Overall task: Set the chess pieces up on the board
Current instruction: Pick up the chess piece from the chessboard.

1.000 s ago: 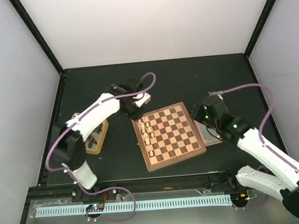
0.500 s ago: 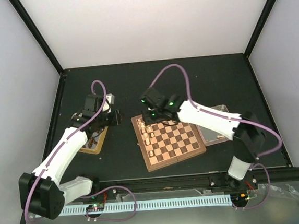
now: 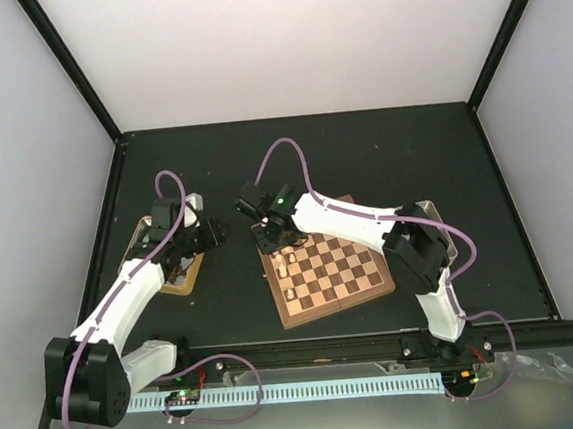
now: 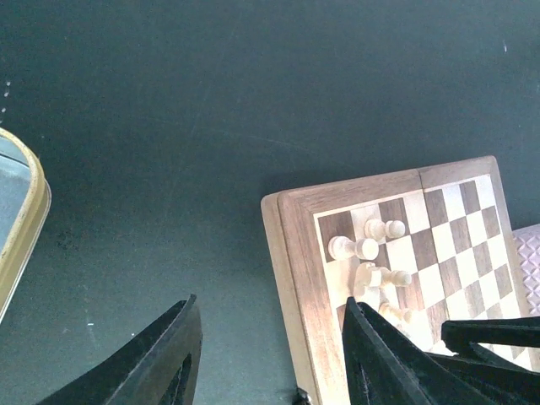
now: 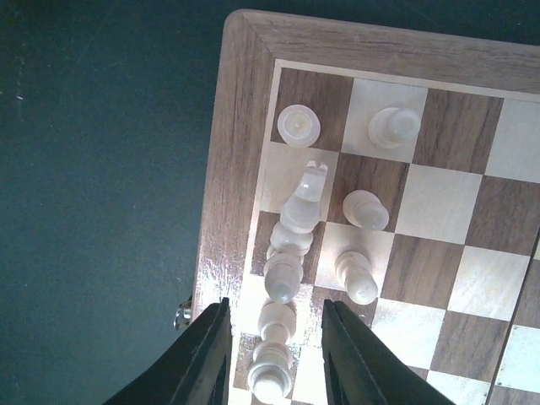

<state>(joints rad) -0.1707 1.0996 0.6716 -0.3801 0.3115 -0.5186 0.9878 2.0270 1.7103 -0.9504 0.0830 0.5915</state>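
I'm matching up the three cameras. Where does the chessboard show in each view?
Top external: board at centre, turned at an angle.
Left wrist: board at lower right, cut off by the frame edge.
Right wrist: board fills the right side, with one corner at top left.
Shared landmark: the pale pieces clustered by that corner.

Dark matte table [image 3: 362,158] is enclosed by plain white walls [image 3: 292,43] and black corner posts [image 3: 71,68]. Gold-rimmed tin [image 3: 182,285] is seen at the left side of the table, partly covered from above; contents cannot be made out. Clear tray [image 3: 430,209] is noted right of centre, mostly hidden. Pale perforated strip [image 3: 312,390] is laid along the near edge.
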